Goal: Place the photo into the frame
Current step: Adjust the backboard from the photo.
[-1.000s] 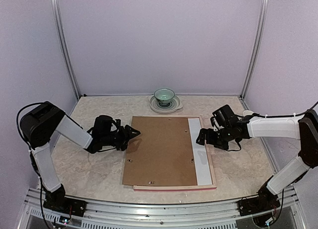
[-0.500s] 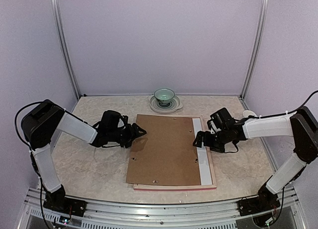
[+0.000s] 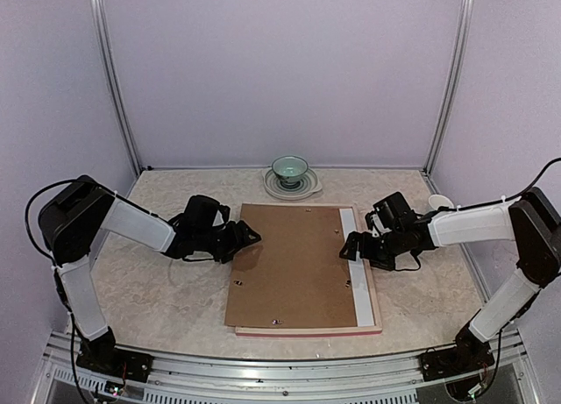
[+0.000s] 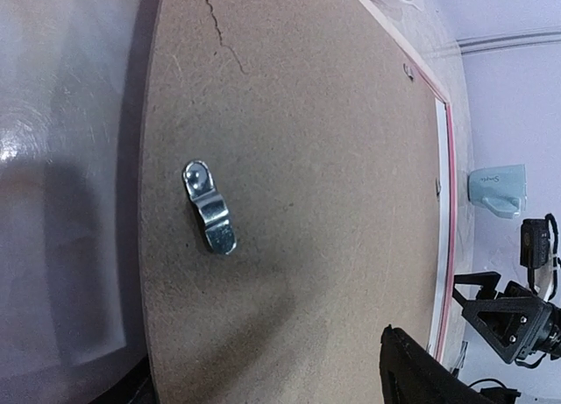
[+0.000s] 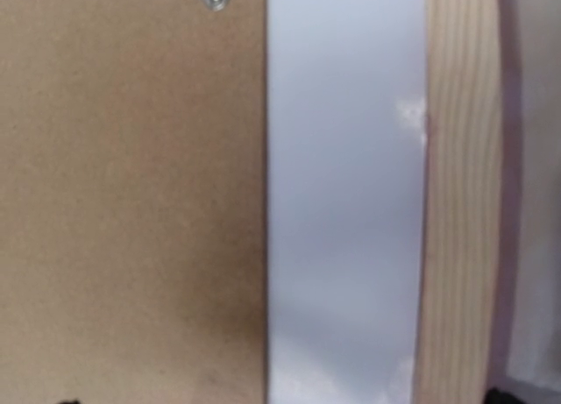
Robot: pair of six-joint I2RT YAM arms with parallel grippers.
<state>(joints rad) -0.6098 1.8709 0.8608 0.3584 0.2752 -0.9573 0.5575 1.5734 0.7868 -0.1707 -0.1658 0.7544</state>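
Frame [image 3: 378, 292] lay face down at the centre of the table [image 3: 158, 290], pale wood rim up. Brown backing board [image 3: 289, 264] rested on it, offset toward the left arm, exposing a white strip [image 3: 358, 281] along the right rim. Whether that strip was the photo's back could not be told. Left gripper [image 3: 248, 238] sat at the board's far left edge, jaws parted, gripping nothing. Right gripper [image 3: 349, 246] was positioned over the board's right edge and the strip, jaws spread wide, empty.

left pincer [image 3: 251, 238], right pincer [image 3: 349, 246] — black | arms [image 3: 131, 224]: white shells, black joints | cables [image 3: 33, 207]: black
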